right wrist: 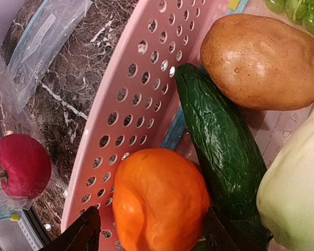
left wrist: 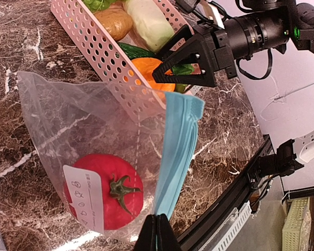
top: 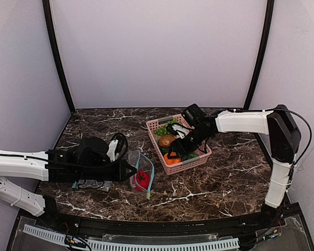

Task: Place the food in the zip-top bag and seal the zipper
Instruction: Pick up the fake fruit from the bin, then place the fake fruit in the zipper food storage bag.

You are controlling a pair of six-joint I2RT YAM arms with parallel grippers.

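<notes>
Pinching blue zipper [left wrist: 178, 141], lower centre, of crinkled zip-top bag [left wrist: 68, 120]: left gripper [left wrist: 157, 232] clenched; right gripper [right wrist: 154, 232] released, straddling round orange fruit [right wrist: 157, 193] beside perforated basket [right wrist: 131, 104] wall

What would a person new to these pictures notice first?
First the red tomato inside the clear bag, front left of the pink basket, with the left gripper pinching its blue zipper. Next the bright orange fruit in that basket, the right gripper open around it.
</notes>
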